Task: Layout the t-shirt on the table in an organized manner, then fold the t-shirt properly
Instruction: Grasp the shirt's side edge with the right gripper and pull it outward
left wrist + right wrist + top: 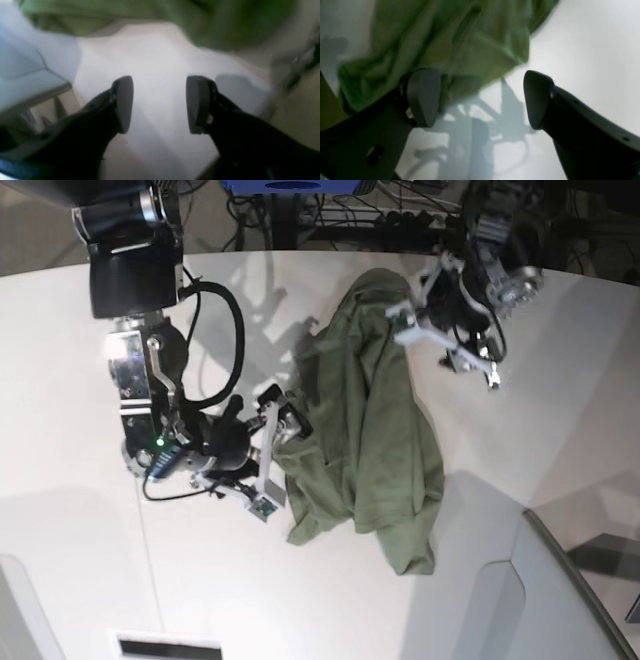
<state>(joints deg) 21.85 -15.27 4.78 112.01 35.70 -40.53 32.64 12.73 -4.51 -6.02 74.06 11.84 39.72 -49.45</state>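
The olive-green t-shirt (365, 430) lies in a crumpled heap near the middle of the white tabletop (80, 560). It is not spread out yet. Its long way runs from the far side of the tabletop, up near the left gripper (452, 342), down toward the near side, where it ends in a bunched corner.

The right gripper (268, 455) is just beside the shirt's edge, about halfway along the heap. In the right wrist view the right gripper (480, 100) has its jaws wide apart and nothing is between them. One finger (423, 97) sits in front of the green cloth (450, 45) and the other is over bare tabletop (582, 50). So the shirt lies ahead of this gripper and a little to one side.

The left gripper sits at the far end of the shirt, close to the top of the heap. In the left wrist view the left gripper (159, 103) is let go too, with a clear gap between its fingers and no cloth in it. The green cloth (225, 22) is up ahead of it, not touching, with bare tabletop (155, 62) in between.

Both grippers are near the shirt, one at the far end and one at the side. I think the next job is to grab two edges and pull the shirt flat. The right gripper looks closer to the cloth, so it may reach it first
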